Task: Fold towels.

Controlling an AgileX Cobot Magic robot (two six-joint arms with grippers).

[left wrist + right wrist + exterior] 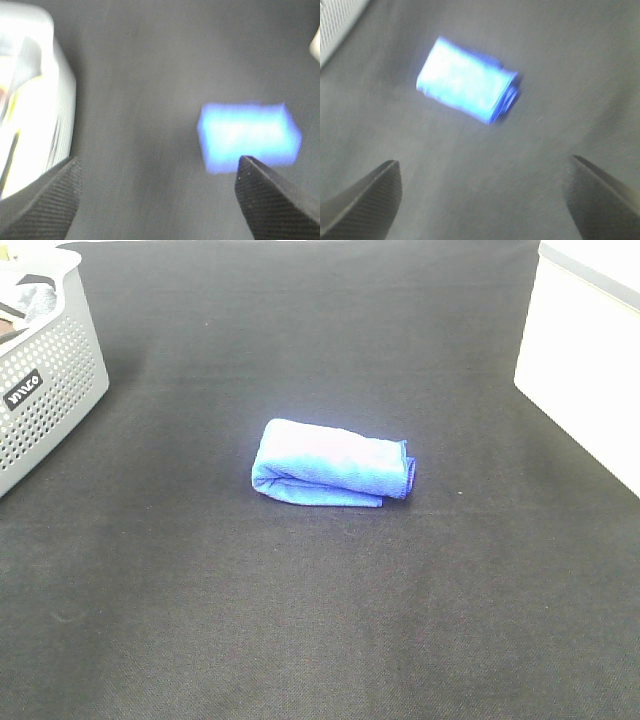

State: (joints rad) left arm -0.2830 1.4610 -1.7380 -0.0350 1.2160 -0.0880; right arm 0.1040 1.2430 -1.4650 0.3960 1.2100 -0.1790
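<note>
The blue towel [332, 463] lies folded into a small thick bundle near the middle of the frame in the high view, on the black table cover [320, 620]. Its rounded fold faces the left of the frame, and its stacked darker edges end at the right. Nothing touches it.

All around the towel the dark cover is bare. The lower half of the frame is wide free room, and so are both sides of the bundle. At the upper left edge stands the grey perforated basket [50, 390], well apart from the towel. At the upper right edge is a white box [585, 360], also well apart.

The left gripper [157, 200] hangs above the cover with its jaws spread wide and nothing between them. In its own view the towel [249, 136] is near one dark fingertip [270, 200], but the picture is blurred and I cannot tell if they touch; probably not.

The right gripper [482, 200] also stands wide open and empty, with the towel [465, 92] clearly away from both fingers [367, 200].
</note>
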